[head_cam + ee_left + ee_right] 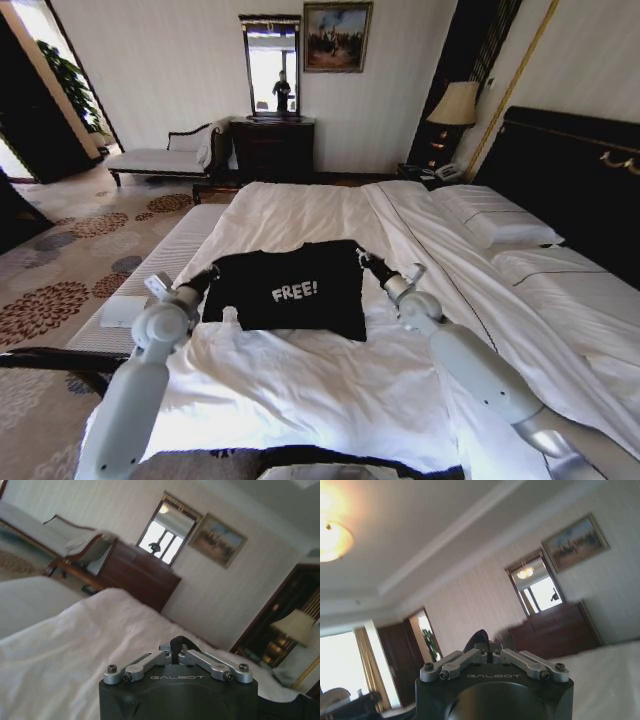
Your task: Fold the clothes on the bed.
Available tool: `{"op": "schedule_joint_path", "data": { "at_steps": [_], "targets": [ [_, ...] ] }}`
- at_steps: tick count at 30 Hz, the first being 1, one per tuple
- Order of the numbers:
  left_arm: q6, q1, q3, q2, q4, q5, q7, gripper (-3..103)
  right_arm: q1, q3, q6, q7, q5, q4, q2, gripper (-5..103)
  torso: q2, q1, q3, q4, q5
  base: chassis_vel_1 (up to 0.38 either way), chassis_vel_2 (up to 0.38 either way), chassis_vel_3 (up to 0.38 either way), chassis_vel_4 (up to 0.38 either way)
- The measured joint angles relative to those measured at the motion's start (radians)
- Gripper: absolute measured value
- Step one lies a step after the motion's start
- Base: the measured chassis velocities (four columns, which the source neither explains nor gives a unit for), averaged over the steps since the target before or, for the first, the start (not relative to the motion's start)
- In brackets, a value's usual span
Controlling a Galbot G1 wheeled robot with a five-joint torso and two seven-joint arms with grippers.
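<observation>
The clothes are one black T-shirt (290,290) with white "FREE!" lettering, held up in the air over the middle of the bed (300,390) with its white duvet. My left gripper (208,274) is shut on the shirt's far left corner, and my right gripper (362,259) is shut on its far right corner. In the left wrist view the left gripper (176,653) is pinched together with a bit of black fabric (178,642) sticking out. The right wrist view shows the right gripper (487,653) closed the same way on black cloth (475,637).
A long white bench (170,262) runs along the bed's left side with a white item (122,310) on it. Pillows (500,215) and the dark headboard (570,170) are on the right. A chaise (160,158), a dark dresser (272,148) and a lamp (455,103) stand by the far wall.
</observation>
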Motion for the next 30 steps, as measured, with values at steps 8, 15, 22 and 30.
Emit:
{"op": "schedule_joint_path", "data": {
  "at_steps": [8,15,22,30],
  "targets": [
    [0.003,-0.216,0.008,0.149,-0.039,-0.183,-0.064,0,0.075,0.103,0.012,0.035,0.114,0.165,-0.110,0,0.000,0.000,0.000,-0.0002,0.0006,0.000,0.000,0.000,0.000],
    [-0.028,-0.291,-0.068,0.328,-0.104,-0.345,-0.085,0,0.043,0.283,0.006,0.032,0.178,0.336,-0.246,0,0.000,0.000,0.000,0.0003,0.0001,0.000,0.000,0.000,0.000],
    [-0.040,-0.154,-0.258,0.430,-0.340,-0.447,-0.089,0,-0.215,0.540,0.007,0.054,0.159,0.547,-0.317,0,0.000,-0.001,0.000,-0.0001,0.0009,0.000,0.000,0.000,0.000],
    [0.005,0.255,-0.698,0.438,-0.492,-0.537,-0.055,0,-0.438,0.725,-0.067,0.128,0.118,0.726,-0.303,0,0.000,0.000,0.000,0.0008,0.0000,0.000,0.000,0.000,0.000]
  ]
}}
